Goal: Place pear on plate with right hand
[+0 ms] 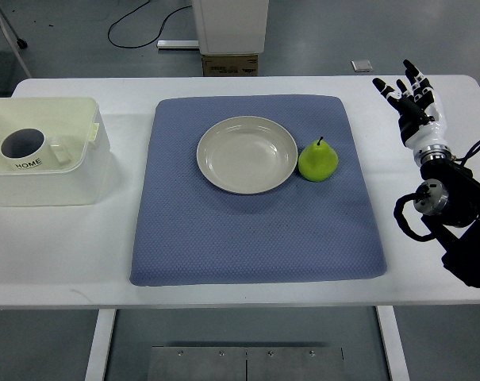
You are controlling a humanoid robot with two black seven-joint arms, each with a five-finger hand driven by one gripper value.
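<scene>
green pear (318, 161) upright on blue mat (255, 190), stem up, just beside right rim of cream plate (247, 155), close to touching it or barely apart; hard to tell which. plate bare, nothing in its hollow.

top view, right side: right hand (412, 101) over white table (430, 238) beyond mat's right edge, well apart from pear, fingers extended and loosely spread, grasping nothing. dark forearm and cabling entering from right edge of picture. left hand not visible anywhere in view.

top view, left side: pale plastic bin (45, 182) on table, well apart from mat, containing white mug (27, 149) with dark interior.

progress, judged from layout: task barely begun. pear not yet grasped, not yet lifted, not yet on plate. remaining: reach leftward across mat to pear, closure of fingers around its body, short lift over plate rim, release in plate's hollow.

legible writing: "home" in dark capitals on mug's side. cardboard box (230, 64) beyond table's far edge showing faint print, too small to read. no other brand or label discernible.
</scene>
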